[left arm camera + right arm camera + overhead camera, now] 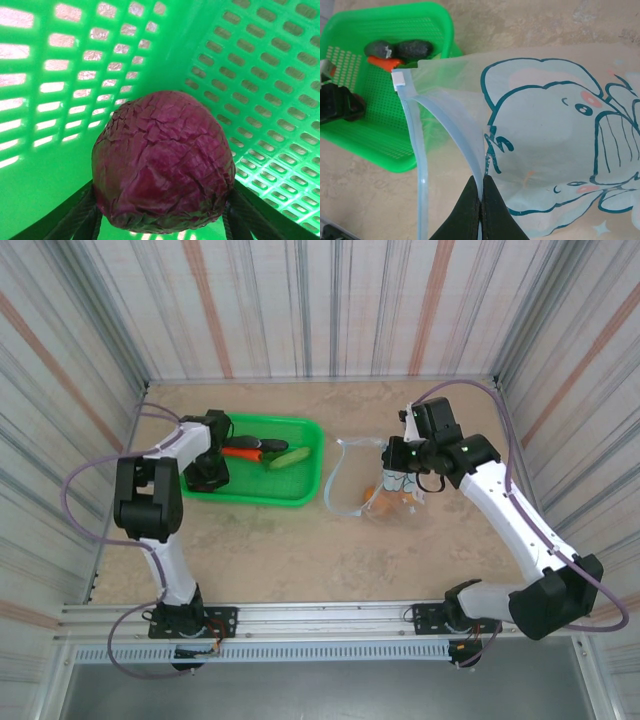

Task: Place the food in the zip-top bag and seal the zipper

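My left gripper (207,478) is down in the left end of the green basket (300,498). Its fingers (80,215) press both sides of a dark red-purple round piece (160,160). An orange carrot (242,452), a green cucumber (288,457) and a dark eggplant (414,48) lie in the basket's middle. The clear zip-top bag (555,130) with its blue cartoon print lies right of the basket, mouth open towards it. My right gripper (481,187) is shut on the upper lip of the zipper (455,120) and holds it up. Orange food (385,502) shows inside the bag.
The sandy table (300,560) is walled in by striped panels at the back and both sides. A metal rail (320,620) carrying both arm bases runs along the near edge. The basket sits a short gap left of the bag's mouth.
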Controlling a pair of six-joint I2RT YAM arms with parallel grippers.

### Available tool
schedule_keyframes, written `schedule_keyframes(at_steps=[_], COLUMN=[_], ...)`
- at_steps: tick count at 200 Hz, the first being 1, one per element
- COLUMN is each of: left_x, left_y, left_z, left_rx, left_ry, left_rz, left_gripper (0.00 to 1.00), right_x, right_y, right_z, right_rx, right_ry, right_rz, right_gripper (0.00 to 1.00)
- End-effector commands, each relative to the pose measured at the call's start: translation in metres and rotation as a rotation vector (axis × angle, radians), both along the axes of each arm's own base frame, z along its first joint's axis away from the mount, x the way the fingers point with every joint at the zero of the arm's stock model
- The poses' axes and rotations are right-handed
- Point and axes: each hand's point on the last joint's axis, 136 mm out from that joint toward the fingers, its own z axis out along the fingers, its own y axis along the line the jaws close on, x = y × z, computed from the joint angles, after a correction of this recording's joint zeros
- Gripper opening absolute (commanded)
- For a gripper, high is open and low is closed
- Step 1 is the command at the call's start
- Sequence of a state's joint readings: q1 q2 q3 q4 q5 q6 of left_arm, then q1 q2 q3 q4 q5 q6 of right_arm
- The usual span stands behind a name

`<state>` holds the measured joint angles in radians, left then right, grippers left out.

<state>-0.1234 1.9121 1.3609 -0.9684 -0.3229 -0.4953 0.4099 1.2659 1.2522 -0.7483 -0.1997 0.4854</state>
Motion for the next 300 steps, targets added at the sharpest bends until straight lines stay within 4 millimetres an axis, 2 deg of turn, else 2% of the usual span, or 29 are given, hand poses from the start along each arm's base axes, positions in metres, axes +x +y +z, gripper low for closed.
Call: schedule_keyframes(at_steps=[1, 11, 64, 92, 112, 132, 156, 177, 204, 231, 247, 269, 285, 300], left_x=[0.001, 0.001, 0.003, 0.003, 0.002, 0.002, 0.001, -0.007, -0.027, -0.059, -0.075, -0.090, -0.087, -0.074], left_y=[0.004, 0.005, 0.000, -0.009, -0.024, -0.056, -0.110, -0.155, -0.219, -0.287, -0.319, -0.353, -0.368, -0.372], left_z=[0.003, 0.009, 0.043, 0.060, 0.079, 0.110, 0.158, 0.198, 0.244, 0.274, 0.277, 0.264, 0.246, 0.223], left_rx=[0.002, 0.006, -0.029, -0.066, -0.121, -0.233, -0.372, -0.506, -0.744, -1.041, -1.134, -1.141, -1.117, -1.079], left_ry=[-0.020, -0.036, -0.133, -0.177, -0.226, -0.311, -0.448, -0.544, -0.639, -0.653, -0.623, -0.570, -0.531, -0.509], left_rz=[0.033, 0.032, 0.027, 0.014, -0.030, -0.129, -0.323, -0.468, -0.658, -0.841, -0.923, -1.014, -1.013, -0.970], left_gripper=[0.56, 0.52, 0.46, 0.46, 0.46, 0.46, 0.47, 0.46, 0.47, 0.50, 0.49, 0.49, 0.49, 0.48], right_x=[-0.004, -0.004, -0.004, -0.003, -0.003, -0.003, -0.003, -0.002, -0.001, 0.000, 0.001, 0.000, -0.001, -0.002], right_y=[-0.004, -0.004, -0.005, -0.006, -0.007, -0.007, -0.005, -0.003, -0.002, 0.002, 0.005, 0.008, 0.009, 0.009], right_z=[0.009, 0.010, 0.011, 0.013, 0.016, 0.018, 0.020, 0.021, 0.024, 0.030, 0.034, 0.039, 0.041, 0.043], right_rx=[0.002, 0.000, -0.001, -0.001, -0.004, -0.007, 0.009, 0.022, 0.043, 0.071, 0.091, 0.119, 0.131, 0.140], right_ry=[-0.031, -0.033, -0.035, -0.037, -0.040, -0.043, -0.038, -0.034, -0.031, -0.025, -0.025, -0.026, -0.025, -0.026], right_rz=[0.011, 0.009, 0.005, 0.000, -0.003, -0.003, 0.003, 0.001, -0.006, -0.005, -0.004, 0.000, -0.002, -0.004], right_gripper=[0.00, 0.00, 0.00, 0.00, 0.00, 0.00, 0.00, 0.00, 0.00, 0.00, 0.00, 0.00, 0.00, 0.00])
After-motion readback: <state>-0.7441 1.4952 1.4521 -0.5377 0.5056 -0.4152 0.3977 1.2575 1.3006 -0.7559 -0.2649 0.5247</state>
